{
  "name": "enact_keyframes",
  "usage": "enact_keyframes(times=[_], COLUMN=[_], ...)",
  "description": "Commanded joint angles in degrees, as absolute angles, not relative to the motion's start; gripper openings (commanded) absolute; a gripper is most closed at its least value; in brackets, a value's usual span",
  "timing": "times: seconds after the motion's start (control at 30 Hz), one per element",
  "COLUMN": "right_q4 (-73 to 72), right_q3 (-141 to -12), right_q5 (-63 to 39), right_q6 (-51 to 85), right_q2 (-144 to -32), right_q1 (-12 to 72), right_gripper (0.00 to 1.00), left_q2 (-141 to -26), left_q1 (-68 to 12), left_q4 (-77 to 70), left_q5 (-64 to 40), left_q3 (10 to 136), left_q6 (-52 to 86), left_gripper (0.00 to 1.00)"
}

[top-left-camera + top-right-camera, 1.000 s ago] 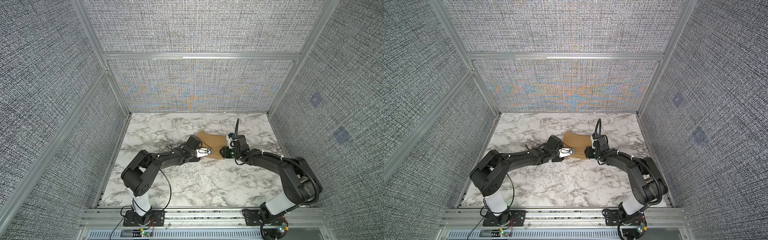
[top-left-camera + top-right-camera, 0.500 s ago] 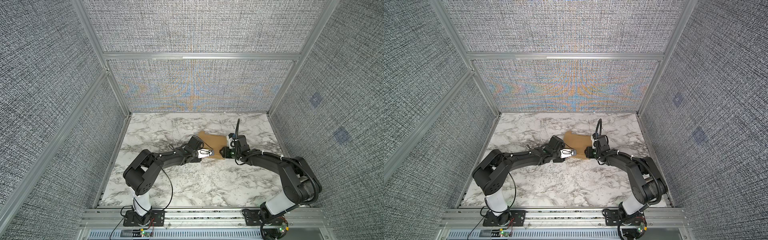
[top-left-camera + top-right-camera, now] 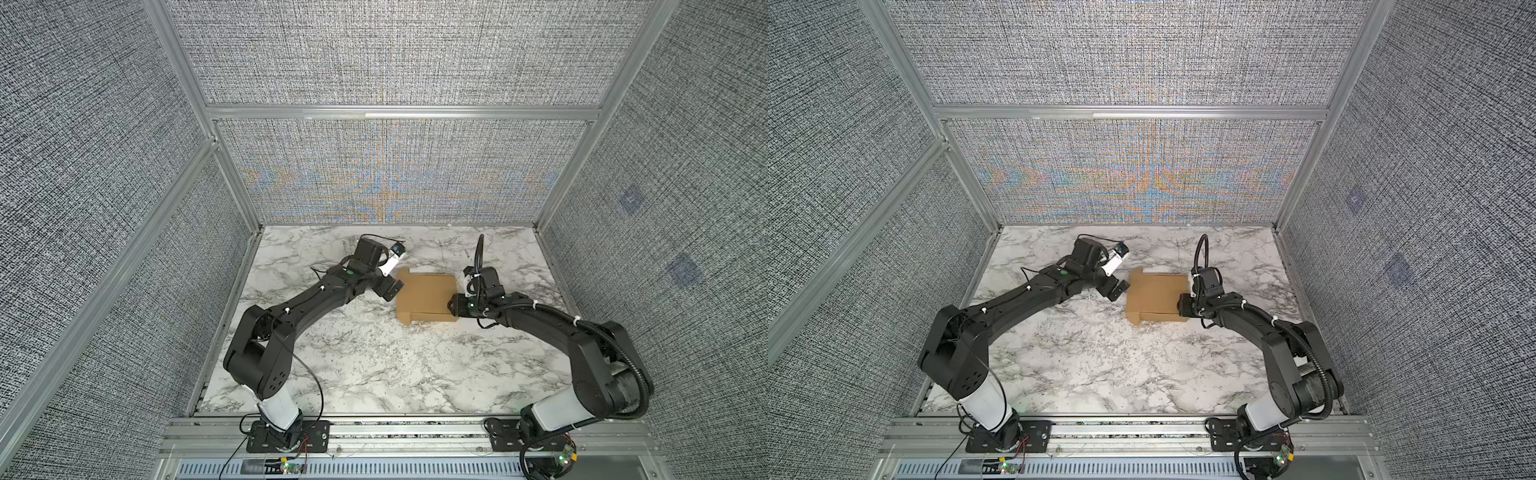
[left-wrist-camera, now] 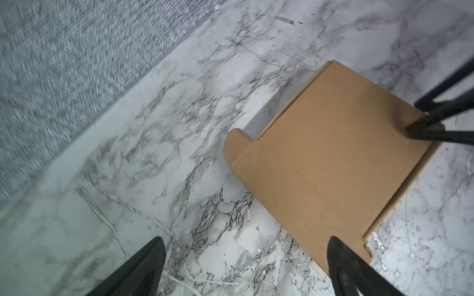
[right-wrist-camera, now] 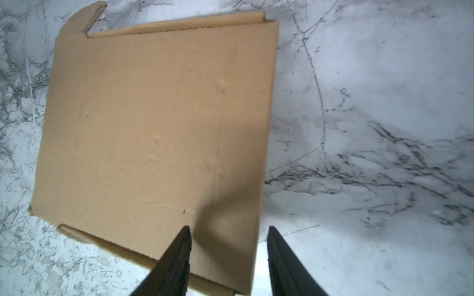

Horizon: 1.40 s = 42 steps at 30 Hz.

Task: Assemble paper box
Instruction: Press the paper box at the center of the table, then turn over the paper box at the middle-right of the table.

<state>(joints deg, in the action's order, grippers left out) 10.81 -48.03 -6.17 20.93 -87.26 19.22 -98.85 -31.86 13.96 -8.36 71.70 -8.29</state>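
Marble-patterned table (image 3: 374,365) fills the floor between grey fabric walls (image 3: 395,62). Well above it, the left gripper (image 4: 246,241) is spread wide with nothing between its jaws. One fingertip (image 4: 341,256) hangs over the near edge of the paper box (image 4: 333,159), not touching it. The right gripper (image 5: 228,230) is about half open and sits astride the opposite edge, one finger (image 5: 179,256) on the box and the other over bare table, pinching nothing. In both top views the paper box (image 3: 426,299) (image 3: 1156,297) lies flat toward the back of the table between the two grippers, with rounded tabs (image 3: 404,275) poking out on its left side.
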Motion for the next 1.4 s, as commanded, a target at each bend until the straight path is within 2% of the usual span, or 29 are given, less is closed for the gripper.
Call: enact_keyframes(times=[0.0,0.2,0.47,0.77,0.9,1.0,1.37], right_q4=[13.7,12.6,10.2,8.2,8.0,7.8,8.8], right_q3=[-48.4,-48.1,-45.7,-44.2,-43.8,-43.5,-42.9], right_q5=[-6.3,-7.1,-8.6,-10.0,-10.7,-11.0,-11.9], right_q6=[22.5,23.9,25.8,27.2,27.6,27.7,26.8], right_q2=[-86.8,-88.1,-89.5,-90.0,-89.8,-89.6,-88.4], right_q1=[18.9,18.8,18.9,18.9,19.1,19.1,18.2], right_gripper=[0.44,0.41,0.37,0.36,0.35,0.35,0.38], left_q2=[-101.0,-101.9,-108.4,-113.7,-115.4,-114.3,-111.2], left_q1=[-29.4,-29.0,-29.4,-29.9,-30.1,-30.3,-31.2], left_q4=[16.0,4.2,-2.4,-13.0,-23.6,-31.4,-31.7], left_q5=[-18.5,-34.2,-42.8,-52.2,-56.9,-58.1,-57.4], left_q3=[70.9,63.2,63.2,63.1,61.6,60.3,62.5], left_q6=[9.4,21.2,29.0,41.2,48.3,52.9,54.1], left_gripper=[0.99,0.99,0.99,0.88,0.83,0.79,0.78])
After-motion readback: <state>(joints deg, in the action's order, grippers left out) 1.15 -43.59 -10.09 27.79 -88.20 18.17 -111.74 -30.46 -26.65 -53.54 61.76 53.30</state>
